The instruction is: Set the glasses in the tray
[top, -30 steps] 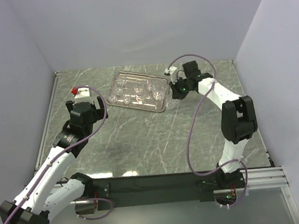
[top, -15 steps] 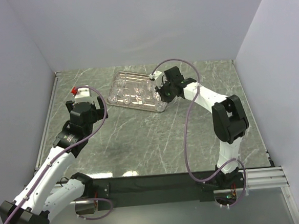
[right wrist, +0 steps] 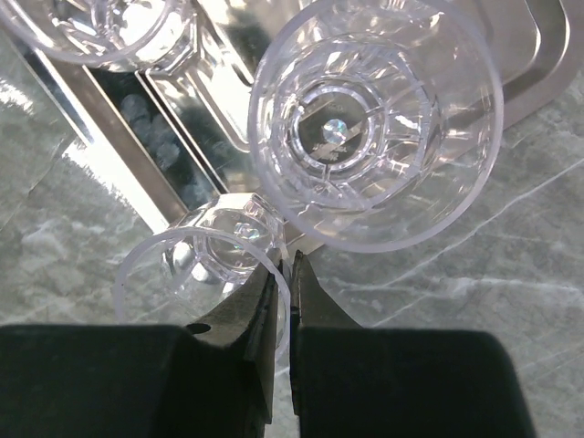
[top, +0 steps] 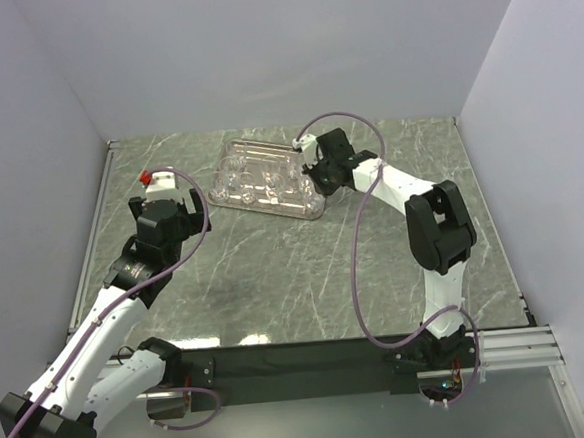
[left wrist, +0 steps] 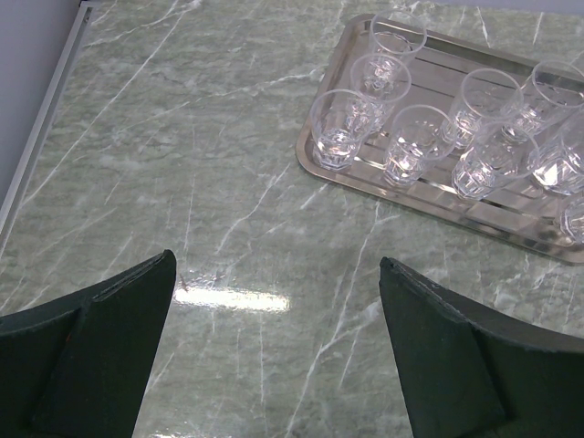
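Note:
The silver tray [top: 233, 205] lies at the back middle of the table and holds several clear glasses [top: 269, 178]; it also shows in the left wrist view [left wrist: 429, 203] with glasses [left wrist: 338, 130] in it. My right gripper [top: 319, 180] is at the tray's right end, shut on the rim of a clear glass [right wrist: 205, 265] held over the tray's edge [right wrist: 119, 164], one finger inside the rim and one outside. Another glass [right wrist: 376, 119] stands in the tray right beside it. My left gripper [left wrist: 274, 301] is open and empty over bare table, left of the tray.
The marble table [top: 305, 268] is walled on the left, back and right. A metal rail [top: 93, 233] runs along the left edge. A black strip [top: 302, 359] lies along the near edge between the arm bases.
My right gripper moved left from beside the tray's right end to over the tray's right edge, carrying the glass. The left arm has not moved.

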You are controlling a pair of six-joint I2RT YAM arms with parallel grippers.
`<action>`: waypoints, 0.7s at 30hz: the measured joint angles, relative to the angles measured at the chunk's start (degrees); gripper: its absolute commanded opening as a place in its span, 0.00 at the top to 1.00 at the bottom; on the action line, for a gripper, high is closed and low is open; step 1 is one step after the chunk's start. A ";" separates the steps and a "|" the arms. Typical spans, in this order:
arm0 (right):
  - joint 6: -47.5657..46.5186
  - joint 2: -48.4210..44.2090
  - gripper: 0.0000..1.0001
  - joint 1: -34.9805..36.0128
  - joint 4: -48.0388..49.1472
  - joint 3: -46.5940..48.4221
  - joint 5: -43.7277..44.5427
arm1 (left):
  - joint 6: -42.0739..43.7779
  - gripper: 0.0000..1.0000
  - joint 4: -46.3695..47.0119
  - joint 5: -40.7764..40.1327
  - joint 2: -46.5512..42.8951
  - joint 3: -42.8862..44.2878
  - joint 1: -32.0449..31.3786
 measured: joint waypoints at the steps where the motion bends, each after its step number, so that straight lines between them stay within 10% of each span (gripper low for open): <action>1: 0.22 0.20 1.00 0.02 0.09 0.15 0.24 | 0.00 0.01 0.00 0.00 0.02 0.00 0.00; 21: 1.11 2.78 0.59 0.90 0.26 1.84 1.86 | 0.00 0.01 0.00 0.00 0.13 0.00 0.00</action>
